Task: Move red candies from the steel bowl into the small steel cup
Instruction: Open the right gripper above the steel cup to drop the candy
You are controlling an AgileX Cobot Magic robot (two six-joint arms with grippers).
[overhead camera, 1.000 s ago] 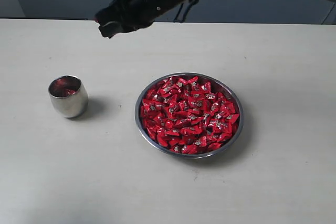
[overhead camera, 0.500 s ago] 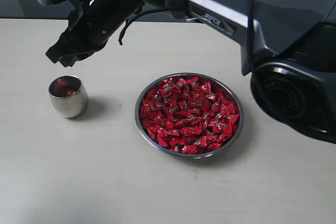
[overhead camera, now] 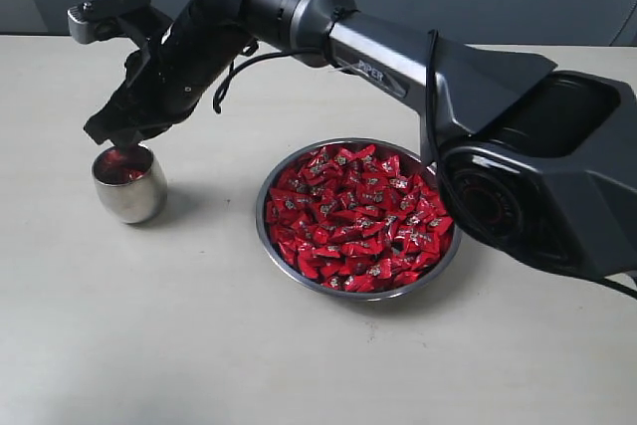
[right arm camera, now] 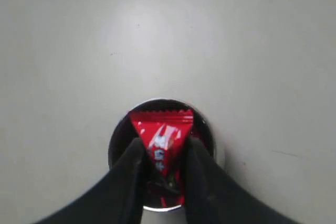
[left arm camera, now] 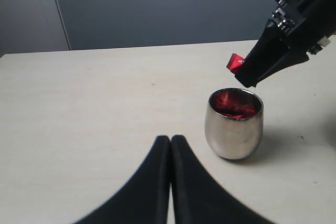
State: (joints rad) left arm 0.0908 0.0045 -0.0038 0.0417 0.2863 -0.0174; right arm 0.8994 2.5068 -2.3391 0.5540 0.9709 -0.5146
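Directly under R claw: small steel cup, upright on table, polished, mouth up. Contents: loose red pcs lying low inside, qty can't tell. Claw tips hang just above cup rim, apart from it. Jaws stand narrow, pinching held candy by its lower part, 1 pc, red foil w/ white mark, centred over cup mouth in R wrist view. Off to claw's side, toward arm base & well apart from cup: steel bowl, wide, shallow, thin rim. It is heaped w/ red candies, many pcs, silver-white marks showing, pile reaching close to rim all round. Behind claw: R arm, black, stretched across table past bowl's far edge, not over the heap. Its bulky base sits beside bowl on the side away from claw. Facing claw, cup between: L claw, well above table, tips pressed together, empty, seen in L wrist view only.
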